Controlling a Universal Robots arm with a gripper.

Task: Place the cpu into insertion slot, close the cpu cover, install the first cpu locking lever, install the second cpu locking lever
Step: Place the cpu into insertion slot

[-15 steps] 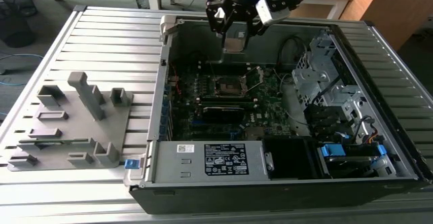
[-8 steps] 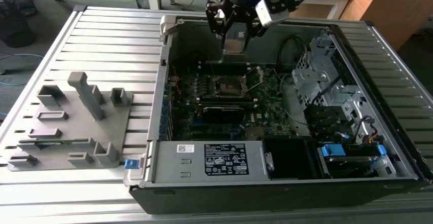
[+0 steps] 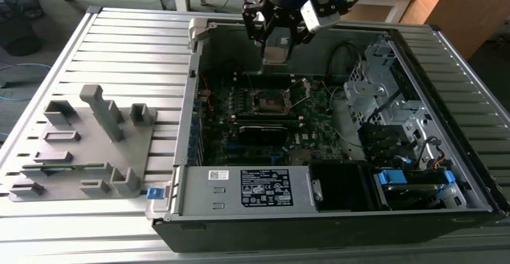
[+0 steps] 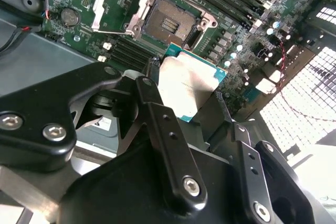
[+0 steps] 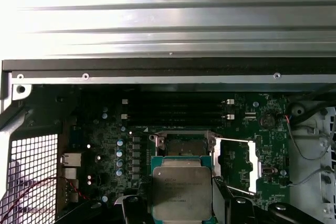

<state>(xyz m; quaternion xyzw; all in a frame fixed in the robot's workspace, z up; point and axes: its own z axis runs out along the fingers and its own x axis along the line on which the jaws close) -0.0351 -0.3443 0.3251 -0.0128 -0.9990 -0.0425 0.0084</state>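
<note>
Hovering near the insertion slot [image 4: 167, 24], pincer [image 4: 185, 90] clenched on the cpu [image 4: 188, 80], cpu cover [image 4: 102, 4] raised

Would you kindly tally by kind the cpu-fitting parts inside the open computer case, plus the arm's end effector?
Silver-grey flat square metal cpu: 1
Dark square black-rimmed insertion slot: 1
Silvery metal-frame cpu cover, swung open: 1
Black end effector, shut on the cpu: 1
Total: 4
</note>
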